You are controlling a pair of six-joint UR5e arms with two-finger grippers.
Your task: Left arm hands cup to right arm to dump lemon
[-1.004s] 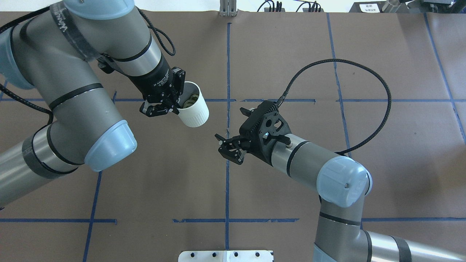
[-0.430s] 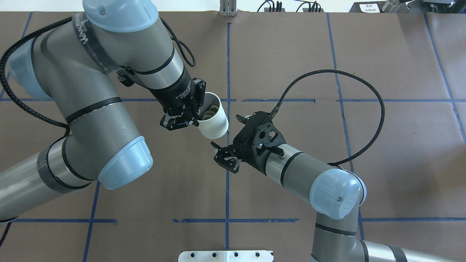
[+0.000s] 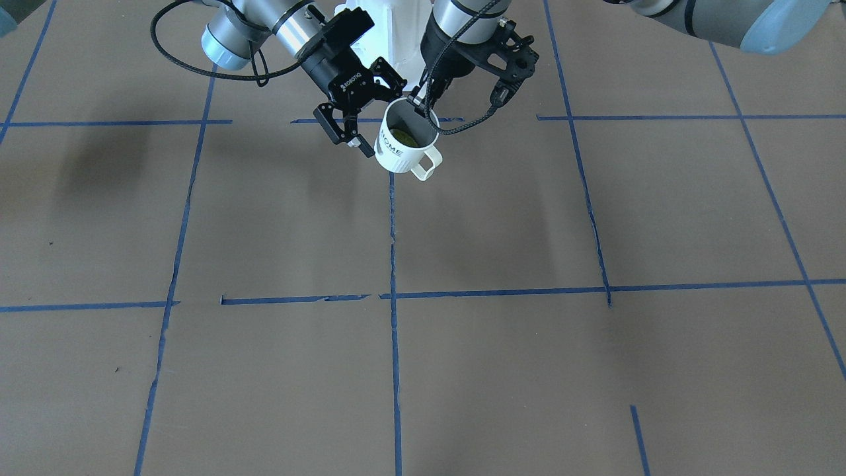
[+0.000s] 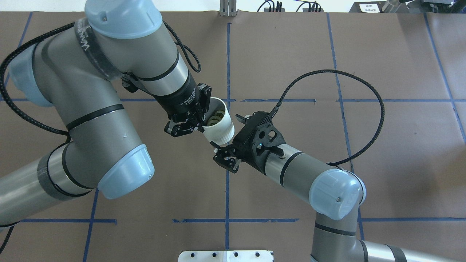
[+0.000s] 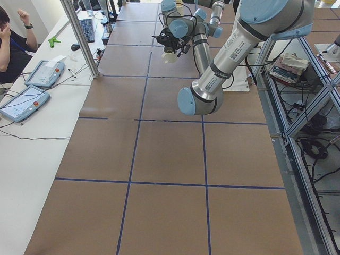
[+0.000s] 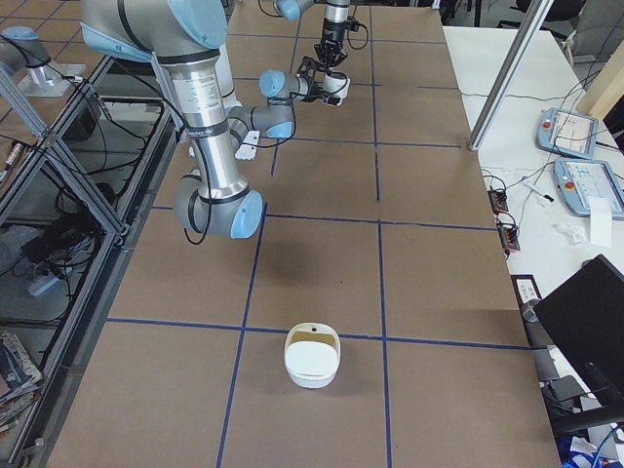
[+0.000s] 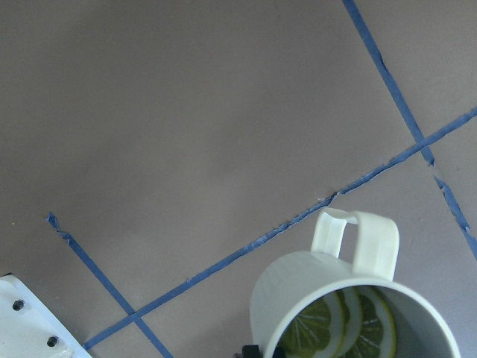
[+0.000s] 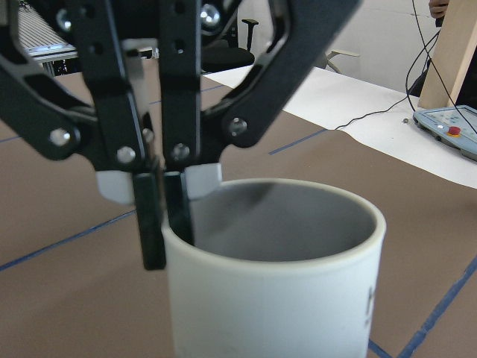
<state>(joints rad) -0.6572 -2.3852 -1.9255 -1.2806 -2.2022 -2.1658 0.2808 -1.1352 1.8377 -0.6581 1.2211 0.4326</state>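
Note:
The left gripper (image 4: 201, 123) is shut on the rim of the white "HOME" cup (image 4: 219, 128) and holds it tilted above the table near the centre line. In the front view the cup (image 3: 402, 147) hangs from that gripper (image 3: 418, 106), with its handle pointing away from the robot. The yellow-green lemon (image 3: 402, 137) lies inside, and shows as slices in the left wrist view (image 7: 344, 328). The right gripper (image 4: 217, 154), printed "ROBOTIQ", is open and empty right beside the cup's base; it also shows in the front view (image 3: 350, 135). The right wrist view shows the cup (image 8: 283, 283) close up, pinched by the left gripper's fingers (image 8: 153, 216).
The brown table (image 4: 276, 47) carries blue tape lines. A white basket-like container (image 6: 312, 356) stands near the table's right end. The right arm's black cable loops (image 4: 364, 105) beside its wrist. Tablets and an operator (image 5: 10, 37) are at a side desk.
The left arm has carried the cup to the right and down toward the centre line. The right gripper has barely moved and stays open.

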